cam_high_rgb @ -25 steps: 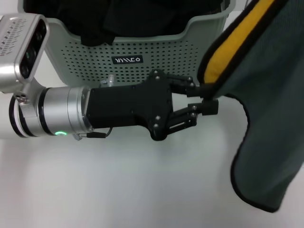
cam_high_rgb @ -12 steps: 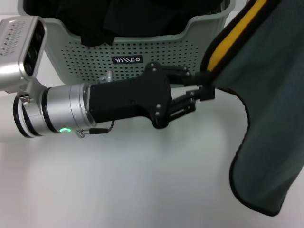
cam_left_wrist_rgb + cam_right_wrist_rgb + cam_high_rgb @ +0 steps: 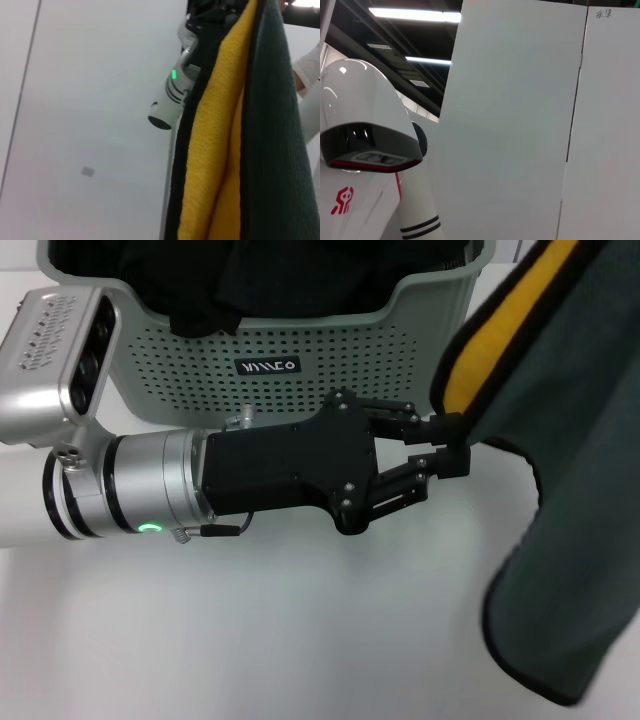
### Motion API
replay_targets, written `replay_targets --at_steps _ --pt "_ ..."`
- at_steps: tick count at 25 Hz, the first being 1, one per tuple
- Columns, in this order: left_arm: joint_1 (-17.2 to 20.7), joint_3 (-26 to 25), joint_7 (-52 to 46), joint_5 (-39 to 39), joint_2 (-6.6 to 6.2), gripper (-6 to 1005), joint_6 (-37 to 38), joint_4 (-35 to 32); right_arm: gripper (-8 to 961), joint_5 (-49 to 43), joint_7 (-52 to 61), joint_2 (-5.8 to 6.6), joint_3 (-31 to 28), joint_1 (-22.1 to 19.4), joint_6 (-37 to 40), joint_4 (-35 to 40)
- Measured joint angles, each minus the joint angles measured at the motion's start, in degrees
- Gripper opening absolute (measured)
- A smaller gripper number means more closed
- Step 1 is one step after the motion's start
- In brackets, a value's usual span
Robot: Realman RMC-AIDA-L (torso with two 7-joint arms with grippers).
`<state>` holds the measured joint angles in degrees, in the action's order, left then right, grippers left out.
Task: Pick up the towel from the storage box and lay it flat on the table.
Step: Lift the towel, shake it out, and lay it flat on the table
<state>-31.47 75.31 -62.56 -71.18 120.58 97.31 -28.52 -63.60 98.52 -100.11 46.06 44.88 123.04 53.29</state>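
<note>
The dark green towel (image 3: 570,490) hangs in the air at the right of the head view, held from above out of frame, its yellow reverse (image 3: 500,330) folded outward. It fills much of the right half of the left wrist view (image 3: 235,150). My left gripper (image 3: 452,443) reaches in from the left in front of the storage box (image 3: 300,340). Its jaws stand apart on either side of the towel's black-stitched edge. My right gripper is out of view. The white table (image 3: 250,640) lies below.
Black fabric (image 3: 280,270) fills the storage box at the back. The towel's lower hem hangs near the table at the front right. An arm segment with a green light (image 3: 172,95) shows beyond the towel in the left wrist view. The right wrist view shows wall panels and part of a white robot at the left.
My left gripper moved slightly right and down at the towel's edge. The towel's hanging edge has shifted a little to the right.
</note>
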Motion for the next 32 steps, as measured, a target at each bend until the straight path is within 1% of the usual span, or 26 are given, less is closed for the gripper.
replay_targets --at_steps 6,11,17,22,25,28,30,31,32 --pt "0.00 0.42 0.07 2.31 0.00 241 0.19 0.49 95 0.04 0.00 -0.21 -0.01 -0.15 0.07 -0.18" --pt "-0.02 4.27 0.13 4.41 -0.01 237 0.15 0.02 98 0.05 0.00 -0.33 -0.01 -0.15 0.09 -1.01" --pt "-0.01 5.23 0.92 4.43 -0.24 216 0.45 -0.11 101 1.32 0.00 -0.32 -0.01 -1.17 0.18 -1.43" --pt "0.33 4.91 0.46 4.69 -0.36 12 0.95 -0.13 103 2.18 0.00 -0.12 -0.01 -2.53 0.19 -1.43" --pt "0.52 4.56 0.20 5.24 -0.62 12 1.71 -0.15 105 2.29 0.01 -0.09 -0.21 -3.48 0.14 -1.47" --pt "0.88 2.07 -0.92 5.25 -1.69 13 4.70 -0.29 107 2.18 0.18 -0.18 -1.99 -4.80 -0.02 -2.35" --pt "1.79 -0.32 -2.92 5.04 -2.82 13 7.37 -1.53 108 1.85 0.25 -0.23 -2.92 -5.60 -0.17 -3.92" --pt "2.60 -1.35 -4.35 5.02 -3.64 13 8.55 -3.08 108 1.60 0.22 -0.22 -3.15 -6.03 -0.31 -4.83" --pt "3.24 -1.64 -5.45 5.00 -4.13 14 9.24 -4.47 109 1.00 -0.01 -0.23 -3.21 -6.55 -0.49 -5.82"
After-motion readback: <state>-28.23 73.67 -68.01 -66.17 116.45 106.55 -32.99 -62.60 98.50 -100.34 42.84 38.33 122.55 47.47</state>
